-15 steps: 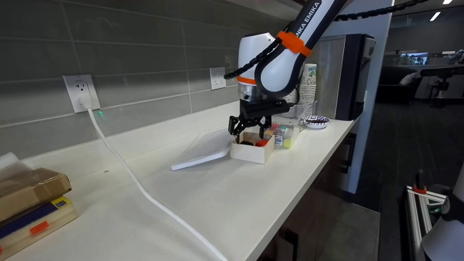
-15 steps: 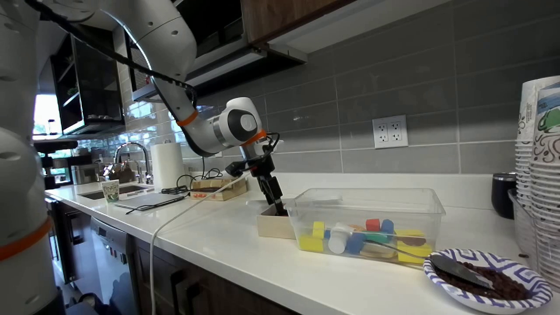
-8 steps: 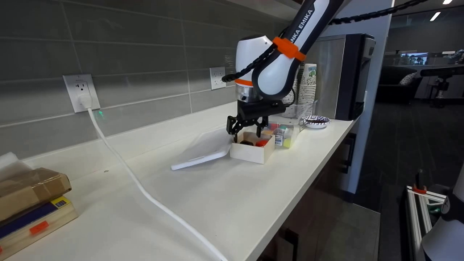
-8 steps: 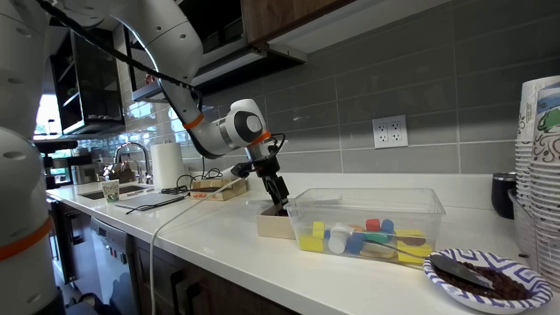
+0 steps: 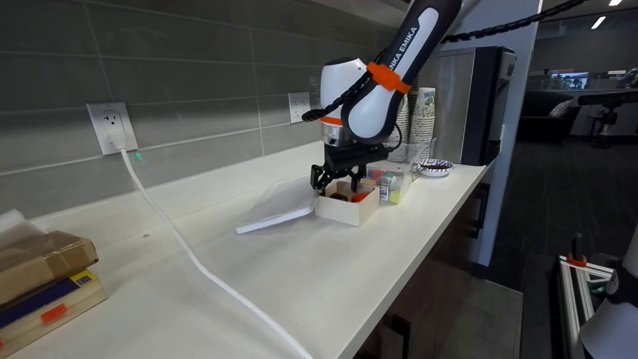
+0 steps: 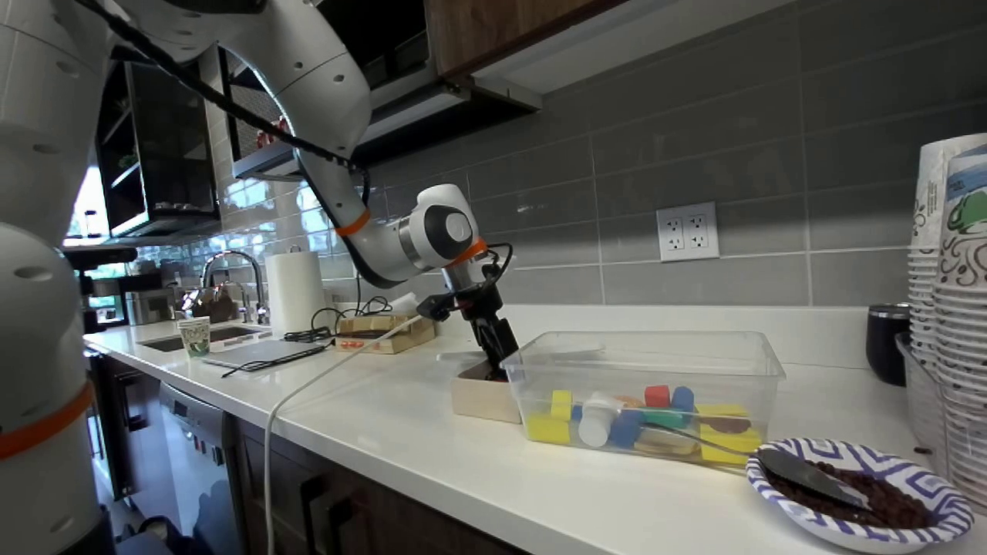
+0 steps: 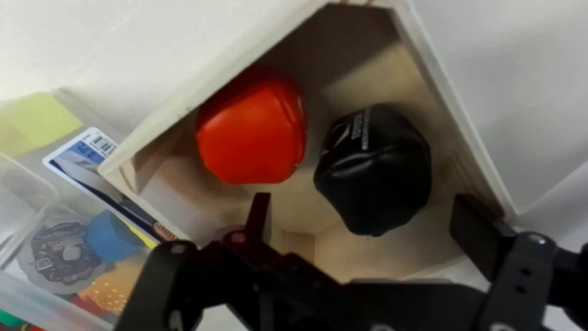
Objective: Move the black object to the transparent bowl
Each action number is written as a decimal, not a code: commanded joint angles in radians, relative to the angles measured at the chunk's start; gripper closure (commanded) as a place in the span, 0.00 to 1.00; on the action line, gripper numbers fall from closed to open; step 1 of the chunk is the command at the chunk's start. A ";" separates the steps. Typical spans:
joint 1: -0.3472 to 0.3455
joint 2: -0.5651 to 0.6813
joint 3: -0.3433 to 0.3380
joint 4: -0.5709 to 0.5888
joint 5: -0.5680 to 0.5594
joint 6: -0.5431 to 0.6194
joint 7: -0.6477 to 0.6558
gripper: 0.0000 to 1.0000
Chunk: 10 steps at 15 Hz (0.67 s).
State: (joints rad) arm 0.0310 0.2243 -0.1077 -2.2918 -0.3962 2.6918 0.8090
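Observation:
The black object (image 7: 376, 174) is a soft, faceted ball with white lettering. It lies in a small open wooden box (image 7: 464, 119) beside a red ball (image 7: 252, 133). In an exterior view the black ball (image 5: 339, 197) shows partly over the front wall of the box (image 5: 340, 212). My gripper (image 7: 365, 207) is open and empty, its fingers spread on either side of the black ball, apart from it. The right finger in the wrist view overlaps the box wall and seems to touch it. The gripper also shows in both exterior views (image 5: 339, 188) (image 6: 495, 368). The transparent bowl looks like the clear plastic bin (image 6: 648, 356) beside the box.
The bin holds several coloured blocks (image 6: 667, 420). A white tilted lid (image 5: 279, 204) lies against the box. A patterned plate (image 6: 856, 532) with dark bits and a spoon, and stacked paper cups (image 6: 956, 308), stand past the bin. A white cable (image 5: 209, 274) crosses the counter.
My gripper has lowered and shifted slightly left in one exterior picture, right in the opposite one. The wooden box has turned slightly. The fingers stay open.

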 commanded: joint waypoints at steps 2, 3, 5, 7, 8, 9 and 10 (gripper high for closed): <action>0.036 0.051 -0.033 0.039 -0.007 0.008 -0.005 0.00; 0.040 0.056 -0.037 0.040 -0.008 0.010 -0.006 0.25; 0.046 0.056 -0.043 0.042 -0.007 0.017 -0.008 0.34; 0.054 0.059 -0.050 0.041 -0.011 0.025 -0.005 0.51; 0.057 0.060 -0.053 0.041 -0.010 0.029 -0.006 0.60; 0.060 0.061 -0.055 0.041 -0.010 0.032 -0.007 0.67; 0.062 0.062 -0.058 0.041 -0.011 0.037 -0.006 0.76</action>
State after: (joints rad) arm 0.0707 0.2657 -0.1425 -2.2673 -0.3962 2.7036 0.8027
